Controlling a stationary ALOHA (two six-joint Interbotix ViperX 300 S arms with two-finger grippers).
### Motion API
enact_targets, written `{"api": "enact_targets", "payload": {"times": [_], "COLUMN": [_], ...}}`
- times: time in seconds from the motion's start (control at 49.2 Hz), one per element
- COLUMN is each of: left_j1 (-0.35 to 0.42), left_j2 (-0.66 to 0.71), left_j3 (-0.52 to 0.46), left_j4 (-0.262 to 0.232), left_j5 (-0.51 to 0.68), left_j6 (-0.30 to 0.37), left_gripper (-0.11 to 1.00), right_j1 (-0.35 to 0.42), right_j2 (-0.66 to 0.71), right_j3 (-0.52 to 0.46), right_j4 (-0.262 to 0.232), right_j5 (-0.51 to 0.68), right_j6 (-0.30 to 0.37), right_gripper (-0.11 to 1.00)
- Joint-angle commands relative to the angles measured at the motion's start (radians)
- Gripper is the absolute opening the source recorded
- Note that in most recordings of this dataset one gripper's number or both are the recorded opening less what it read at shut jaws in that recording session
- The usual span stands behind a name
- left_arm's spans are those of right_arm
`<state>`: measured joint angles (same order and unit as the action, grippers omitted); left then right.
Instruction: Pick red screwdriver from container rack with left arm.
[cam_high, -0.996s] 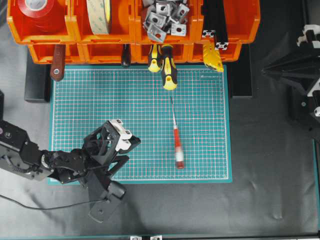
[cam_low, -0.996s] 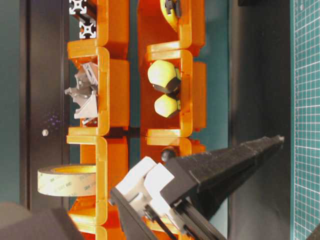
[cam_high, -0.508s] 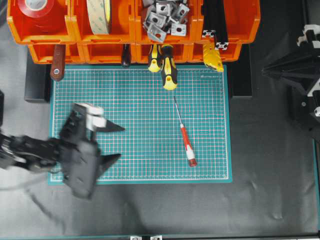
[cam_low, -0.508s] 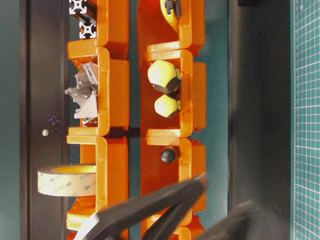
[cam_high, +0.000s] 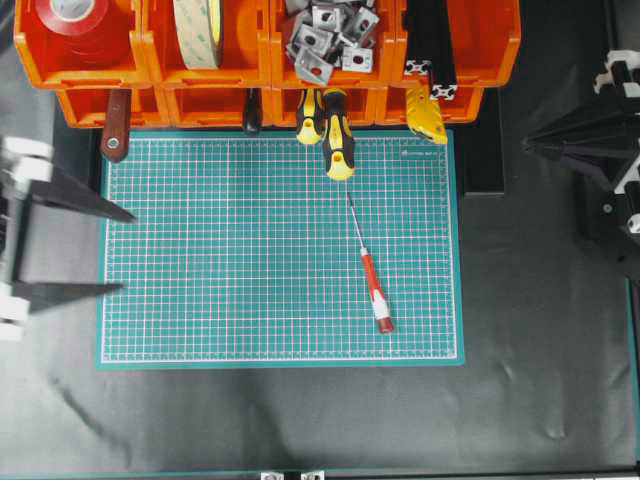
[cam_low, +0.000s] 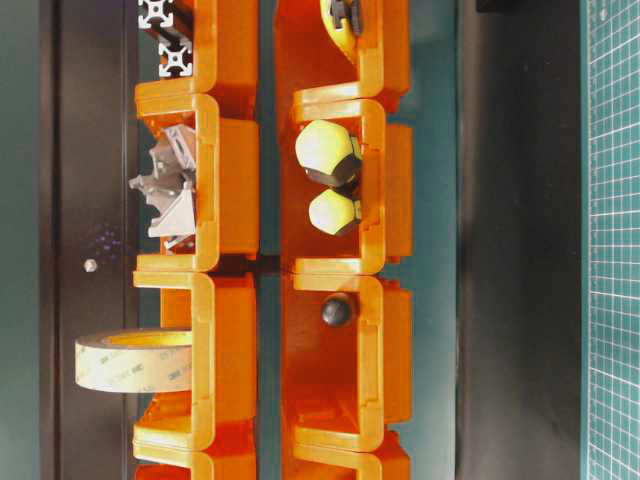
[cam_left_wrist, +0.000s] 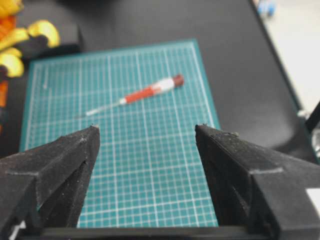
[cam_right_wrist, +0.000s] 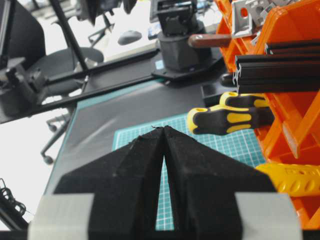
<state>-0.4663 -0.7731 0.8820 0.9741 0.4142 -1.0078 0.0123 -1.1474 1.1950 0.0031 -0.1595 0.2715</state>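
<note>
red screwdriver (cam_high: 371, 276) lies on the mat (cam_high: 220, 300); we see the left gripper (cam_high: 118, 250) spread wide, empty, cropped at the edge; right gripper (cam_right_wrist: 164, 131) pinched together.

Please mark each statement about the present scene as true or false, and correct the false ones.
1. The red screwdriver lies on the green cutting mat. True.
2. The left gripper is shut on the screwdriver. False: its jaws stand open and empty, at the mat's left edge.
3. The right gripper is shut. True.
4. Two yellow-and-black screwdrivers lie in the mat's middle. False: they stick out of the container rack.
</note>
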Motion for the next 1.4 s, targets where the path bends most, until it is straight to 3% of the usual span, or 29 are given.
{"api": "enact_targets", "payload": {"times": [0.0, 0.163, 0.366, 1.382], "left_j1": [-0.002, -0.002, 0.003, 0.011], "left_j2": [-0.104, -0.253, -0.345, -0.379], "left_j3": [0.032, 0.104, 0.150, 0.187], "left_j4": [0.003, 0.003, 0.003, 0.003], "left_j5": [-0.006, -0.006, -0.003, 0.017], "left_j6": [-0.002, -0.003, -0.002, -0.002], "left_gripper": [0.74, 0.74, 0.74, 0.74], "right_j1": [0.000, 0.000, 0.000, -0.015], "right_j2": [0.009, 0.009, 0.008, 0.006], "right_j3": [-0.031, -0.029, -0.028, -0.018], "right_j4": [0.000, 0.000, 0.000, 0.000], "right_j5": [0.008, 0.032, 0.052, 0.110], "right_j6": [0.000, 0.000, 0.000, 0.000], "right_gripper": [0.00, 0.00, 0.00, 0.00]}}
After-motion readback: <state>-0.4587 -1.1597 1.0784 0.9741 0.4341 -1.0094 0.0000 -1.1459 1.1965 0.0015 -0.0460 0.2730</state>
